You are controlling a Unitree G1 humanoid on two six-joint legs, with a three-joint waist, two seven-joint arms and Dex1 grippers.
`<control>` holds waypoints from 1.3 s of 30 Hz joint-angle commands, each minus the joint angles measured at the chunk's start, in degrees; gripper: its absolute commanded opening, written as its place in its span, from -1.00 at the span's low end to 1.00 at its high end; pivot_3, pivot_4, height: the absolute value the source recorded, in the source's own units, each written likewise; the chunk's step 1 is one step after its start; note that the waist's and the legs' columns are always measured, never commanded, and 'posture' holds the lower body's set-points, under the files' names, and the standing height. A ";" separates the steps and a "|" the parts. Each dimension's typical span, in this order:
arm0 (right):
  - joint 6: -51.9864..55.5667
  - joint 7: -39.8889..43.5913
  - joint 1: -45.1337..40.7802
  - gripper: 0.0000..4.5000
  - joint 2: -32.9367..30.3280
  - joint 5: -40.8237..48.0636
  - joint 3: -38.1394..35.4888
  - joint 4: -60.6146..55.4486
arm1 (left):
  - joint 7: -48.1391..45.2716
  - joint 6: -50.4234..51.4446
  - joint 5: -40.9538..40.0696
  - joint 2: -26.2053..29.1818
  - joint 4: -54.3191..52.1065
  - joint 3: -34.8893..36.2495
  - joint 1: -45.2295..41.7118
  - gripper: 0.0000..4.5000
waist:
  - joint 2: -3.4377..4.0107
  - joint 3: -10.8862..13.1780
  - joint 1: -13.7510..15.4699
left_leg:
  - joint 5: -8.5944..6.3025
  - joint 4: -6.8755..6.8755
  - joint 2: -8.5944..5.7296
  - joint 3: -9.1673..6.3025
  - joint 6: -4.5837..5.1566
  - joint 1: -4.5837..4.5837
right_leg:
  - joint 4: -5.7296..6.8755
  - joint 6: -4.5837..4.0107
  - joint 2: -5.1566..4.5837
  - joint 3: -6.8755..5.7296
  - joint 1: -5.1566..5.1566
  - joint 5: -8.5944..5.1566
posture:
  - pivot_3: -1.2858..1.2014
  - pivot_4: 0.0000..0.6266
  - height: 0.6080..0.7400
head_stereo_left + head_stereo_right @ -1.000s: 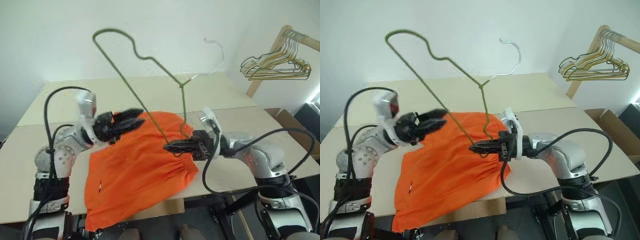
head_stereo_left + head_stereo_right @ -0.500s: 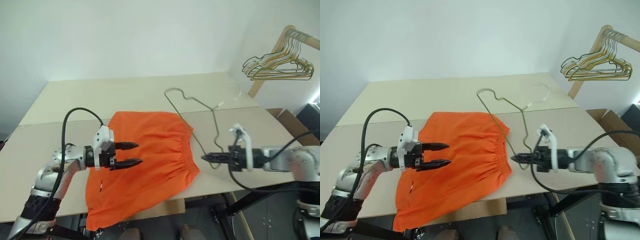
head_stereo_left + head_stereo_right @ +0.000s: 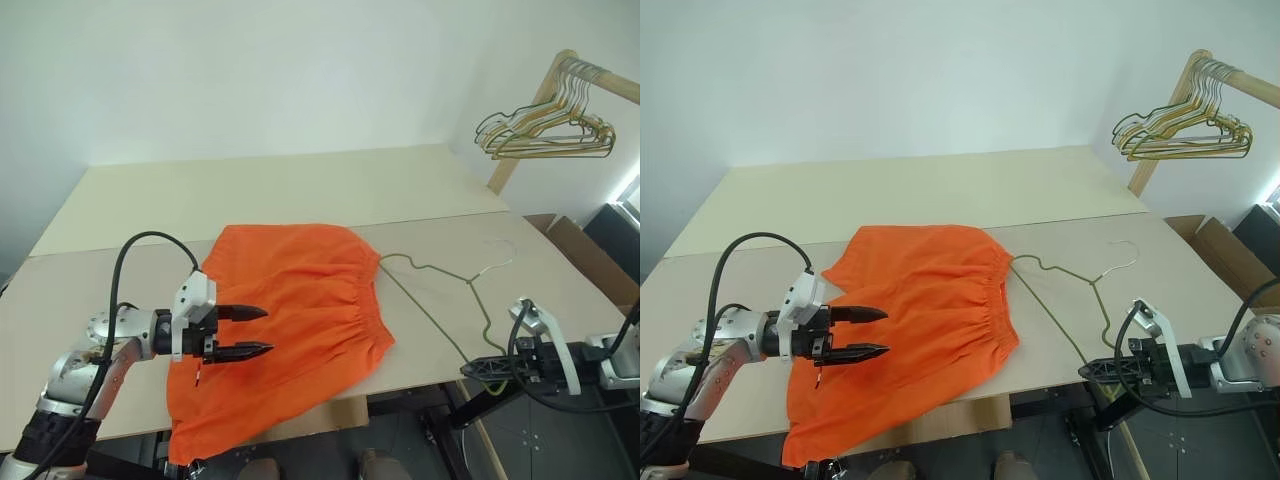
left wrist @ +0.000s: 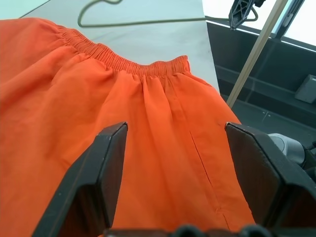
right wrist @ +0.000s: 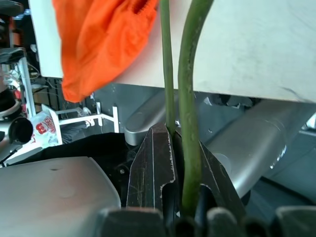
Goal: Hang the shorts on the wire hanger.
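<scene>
Lowered from mid-air, the wire hanger (image 3: 440, 300) lay flat on the surface (image 3: 300, 190) beside the shorts (image 3: 290, 320), right end effector (image 3: 478, 370) clenched on its corner; left wrist view: left end effector (image 4: 177, 168) hovered released over the shorts, ready to grasp; right wrist view: wire pinched.

The shorts (image 3: 280, 330) — lower hem drooping past the table (image 3: 120, 290) edge, in plain view.

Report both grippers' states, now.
Left gripper: open, empty, over the shorts.
Right gripper: shut on the wire hanger, at the table edge.
</scene>
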 commanded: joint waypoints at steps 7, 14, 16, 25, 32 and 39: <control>-1.65 3.11 0.63 -1.00 1.02 -0.88 0.27 -3.16 | -0.11 -0.01 -0.67 -0.69 -1.88 -0.29 -2.35 0.51 | 0.01 0.00 0.04 | 0.00 0.00 0.00 0.00 0.00 0.01 | 0.01 0.00 0.01 0.00 0.00 0.00 | 0.02 -1.00 1.00; -1.05 3.64 1.70 -1.00 4.18 0.07 -0.41 -5.32 | 0.45 -0.12 0.02 -1.21 -2.05 -1.02 -2.17 0.51 | 0.01 -0.01 0.20 | -0.01 0.02 0.01 0.00 0.01 -0.02 | -0.01 0.01 0.02 0.01 -0.01 0.01 | 0.01 -1.00 1.00; -1.15 3.29 0.76 -1.00 5.57 -0.57 0.40 -3.66 | 0.49 -0.32 0.36 -1.31 -1.92 -1.40 -2.54 0.51 | 0.00 -0.01 0.20 | -0.01 0.03 0.01 0.00 0.01 -0.01 | 0.00 0.01 0.01 0.01 0.00 0.01 | 0.02 -1.00 1.00; -2.60 8.37 -10.89 -1.00 9.69 -5.85 8.17 13.42 | 0.41 -0.93 2.35 -1.81 -0.87 -3.60 -4.52 0.51 | 0.04 -0.03 -0.27 | -0.01 0.04 0.00 0.02 0.01 0.02 | 0.01 0.00 0.04 0.02 0.02 0.02 | 0.03 -1.00 1.00; -4.49 16.80 -18.32 -1.00 8.95 -9.58 17.12 16.69 | 1.58 -1.51 2.85 -2.01 -2.29 -3.06 -2.41 0.51 | 0.05 -0.04 -0.21 | -0.01 0.05 0.01 0.01 0.02 -0.01 | 0.02 -0.01 0.03 0.02 -0.02 0.02 | 0.05 -1.00 1.00; -9.88 25.60 -26.36 -1.00 10.60 -17.00 26.99 24.97 | 2.76 -2.02 2.68 -2.40 -2.86 -2.69 -1.56 0.51 | 0.06 -0.05 0.43 | -0.01 0.08 0.01 0.02 0.02 -0.01 | 0.04 0.00 0.02 0.00 -0.03 0.03 | 0.06 -1.00 1.00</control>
